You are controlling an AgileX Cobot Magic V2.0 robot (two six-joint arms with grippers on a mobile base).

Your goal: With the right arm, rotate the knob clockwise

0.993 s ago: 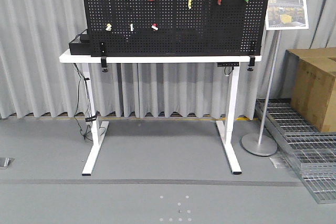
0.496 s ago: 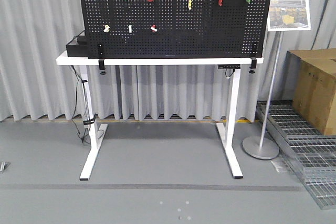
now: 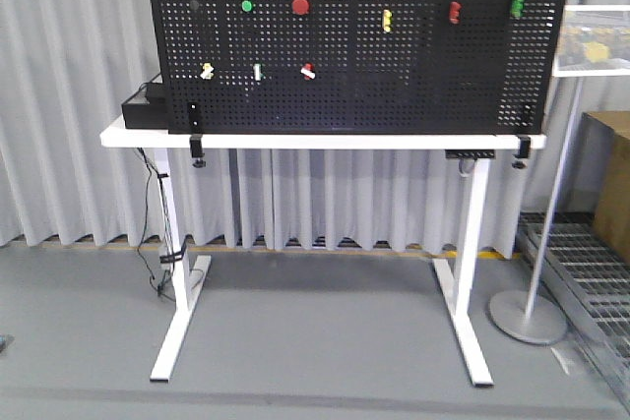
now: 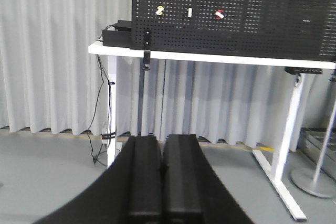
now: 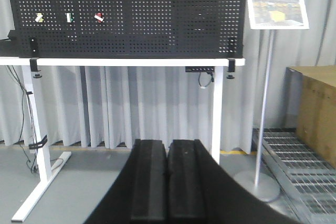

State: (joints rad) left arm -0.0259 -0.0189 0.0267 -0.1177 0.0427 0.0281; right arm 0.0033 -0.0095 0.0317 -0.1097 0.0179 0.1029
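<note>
Standing on grey floor (image 3: 315,341) before grey curtains (image 3: 79,95): white table (image 3: 325,141), black pegboard (image 3: 394,76) clamped upright on top. Left gripper (image 4: 161,142), right gripper (image 5: 168,144): pressed closed, holding nothing.

The round red plastic knob (image 3: 300,6) sat mounted face-out on the black perforated board (image 3: 394,66), upper middle of the front view, nothing touching it.

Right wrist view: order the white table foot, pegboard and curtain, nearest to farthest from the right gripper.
From the right gripper:
1. White table foot, low left on the floor.
2. Pegboard, higher up, straight ahead.
3. Curtain, behind both, farthest.
</note>
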